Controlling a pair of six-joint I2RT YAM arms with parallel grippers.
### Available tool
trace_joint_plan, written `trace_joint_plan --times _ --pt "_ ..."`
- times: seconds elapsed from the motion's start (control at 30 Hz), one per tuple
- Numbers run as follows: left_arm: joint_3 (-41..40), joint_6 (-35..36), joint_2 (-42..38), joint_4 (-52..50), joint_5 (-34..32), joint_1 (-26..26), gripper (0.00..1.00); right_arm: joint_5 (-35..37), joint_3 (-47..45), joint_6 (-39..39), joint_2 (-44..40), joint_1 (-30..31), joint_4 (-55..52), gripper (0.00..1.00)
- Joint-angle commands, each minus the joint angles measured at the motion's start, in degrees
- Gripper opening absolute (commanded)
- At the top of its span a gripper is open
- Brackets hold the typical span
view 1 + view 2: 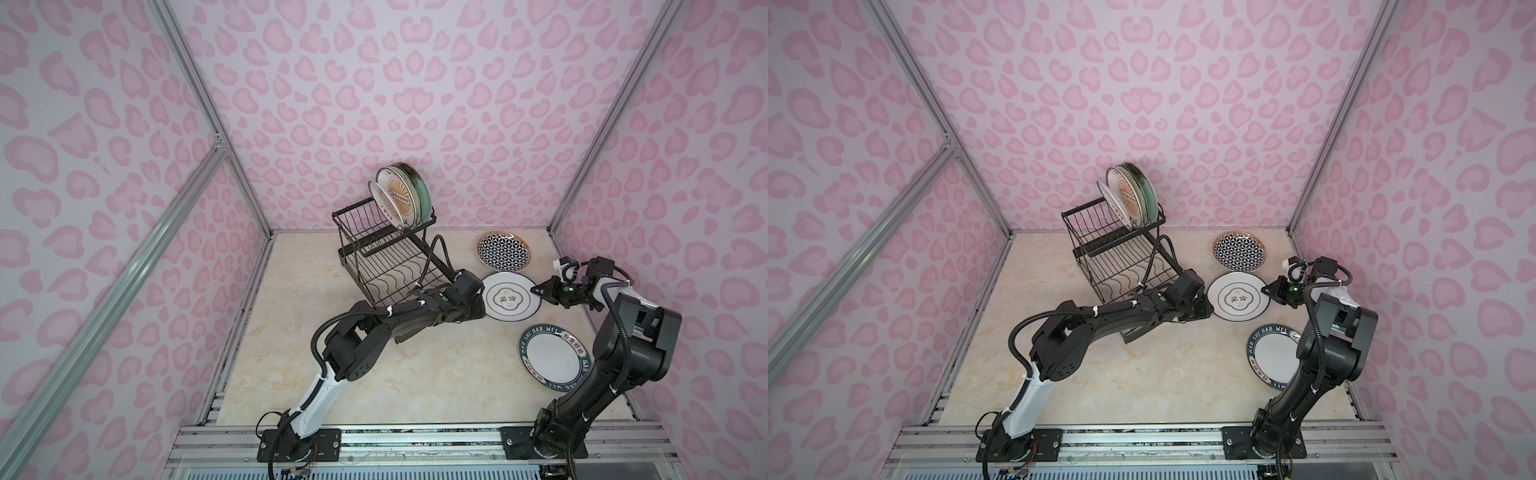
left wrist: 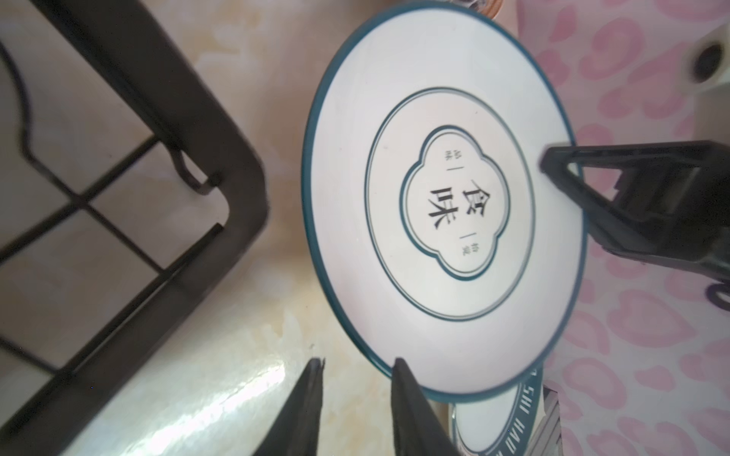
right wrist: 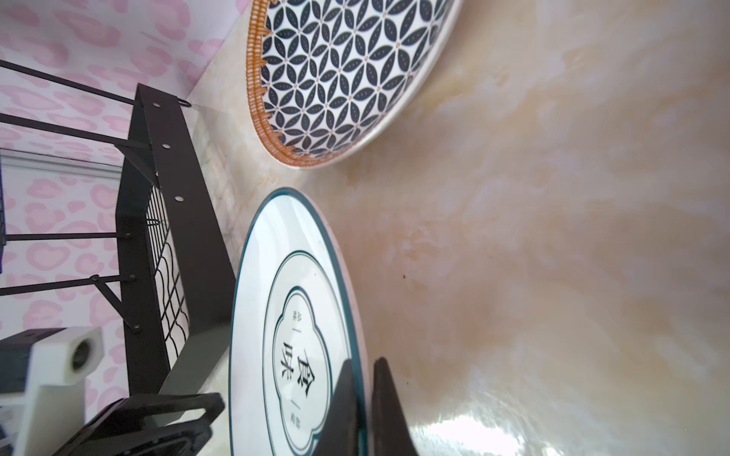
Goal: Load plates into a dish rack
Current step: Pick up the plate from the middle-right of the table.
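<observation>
On the pale marbled table (image 1: 415,374), in both top views, the black wire two-tier dish rack (image 1: 386,257) is standing at the back. Several round ceramic plates (image 1: 399,195) are leaning upright in its raised upper basket, an orange sunburst one facing forward. Right of the rack, a round black-and-white geometric plate (image 1: 503,251) with an orange edge is lying farthest back. A dark-rimmed lettered plate (image 1: 552,359) is lying nearest my right arm's base. Between them is sitting the white plate (image 1: 509,297) (image 1: 1237,297), round and ceramic, with a thin teal rim and a cloud-shaped outline. My left tool (image 1: 478,309) is meeting its edge on the rack side and my right tool (image 1: 536,287) its opposite edge.

In the left wrist view, my left tool (image 2: 358,363) is standing parted, bare table showing between the fingers. One fingertip (image 2: 401,367) is touching the white plate (image 2: 434,197) at its rim. Across the plate, the right tool (image 2: 547,164) is biting onto the rim. The rack's lower corner (image 2: 221,138) is lying just beside the plate.

In the right wrist view, my right tool (image 3: 364,361) is pinching closed on the white plate (image 3: 292,316), one finger over its face and one outside the rim. I cannot tell whether the plate is lifting off the table. The geometric plate (image 3: 347,79) is lying apart from it, beyond.
</observation>
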Motion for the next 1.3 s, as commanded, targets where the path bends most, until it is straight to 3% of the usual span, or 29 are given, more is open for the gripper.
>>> trace_joint_plan --times 0.0,0.37,0.47,0.5,1.07,1.27 --pt "-3.0 1.3 -4.7 0.7 -3.2 0.8 0.33 -2.9 0.2 2.8 -1.4 -0.1 1.6 0.00" --pt "-14.8 2.4 -15.5 1.9 -1.6 5.7 0.35 -4.5 0.4 9.5 -5.8 0.0 6.1 0.00" --pt "-17.7 2.6 -17.5 3.6 1.6 7.4 0.35 -3.7 1.3 10.2 -6.4 2.8 5.6 0.00" --pt "-18.7 2.8 -18.3 4.0 2.6 8.1 0.40 -3.4 1.6 10.7 -6.5 4.0 5.9 0.00" --pt "-43.9 -1.2 -40.9 13.8 6.1 16.8 0.43 -2.5 2.6 20.1 -5.9 22.3 15.6 0.00" --pt "-46.3 -0.7 -44.9 15.0 8.9 19.3 0.44 -3.1 2.4 22.7 -5.7 26.3 18.9 0.00"
